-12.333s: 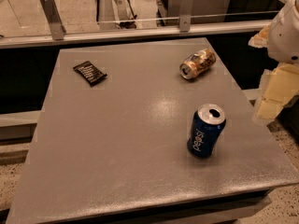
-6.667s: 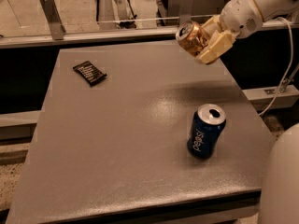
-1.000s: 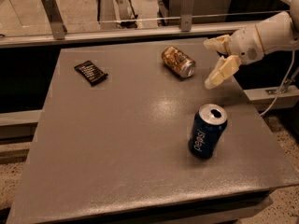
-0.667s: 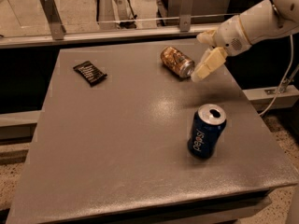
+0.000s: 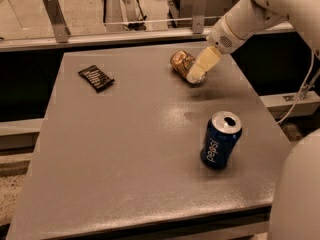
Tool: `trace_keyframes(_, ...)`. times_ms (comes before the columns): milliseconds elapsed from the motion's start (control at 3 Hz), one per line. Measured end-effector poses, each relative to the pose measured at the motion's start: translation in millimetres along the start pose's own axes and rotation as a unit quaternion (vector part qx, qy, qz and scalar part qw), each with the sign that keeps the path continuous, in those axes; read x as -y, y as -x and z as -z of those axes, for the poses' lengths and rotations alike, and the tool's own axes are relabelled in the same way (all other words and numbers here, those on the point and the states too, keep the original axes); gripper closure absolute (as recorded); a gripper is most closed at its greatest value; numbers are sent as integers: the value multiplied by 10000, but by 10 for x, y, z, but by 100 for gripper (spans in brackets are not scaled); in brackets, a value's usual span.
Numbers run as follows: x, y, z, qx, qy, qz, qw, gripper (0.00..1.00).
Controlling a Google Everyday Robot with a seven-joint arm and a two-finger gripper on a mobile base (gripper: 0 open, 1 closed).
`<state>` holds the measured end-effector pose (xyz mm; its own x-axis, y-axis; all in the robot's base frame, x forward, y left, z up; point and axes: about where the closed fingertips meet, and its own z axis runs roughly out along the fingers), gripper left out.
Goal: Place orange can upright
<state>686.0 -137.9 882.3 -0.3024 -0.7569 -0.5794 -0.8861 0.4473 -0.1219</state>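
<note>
The orange can [image 5: 180, 62] lies on its side at the far right of the grey table [image 5: 125, 149], its silver end facing front right. My gripper [image 5: 196, 73] reaches down from the upper right and sits right at the can's right end, partly covering it. The white arm [image 5: 250, 14] comes in from the top right corner.
A dark blue Pepsi can [image 5: 220, 140] stands upright at the front right of the table. A black snack packet [image 5: 96, 77] lies flat at the far left. A rail with metal posts [image 5: 55, 16] runs behind the table. The robot's white body [image 5: 297, 194] fills the lower right corner.
The gripper has come down and left from beside the can to its right end. The orange can lies where it was set down, still on its side.
</note>
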Motion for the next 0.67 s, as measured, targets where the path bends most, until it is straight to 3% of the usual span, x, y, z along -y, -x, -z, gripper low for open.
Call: trace_keyframes(667,182,135,-214,-773,-396,-286,9958,0)
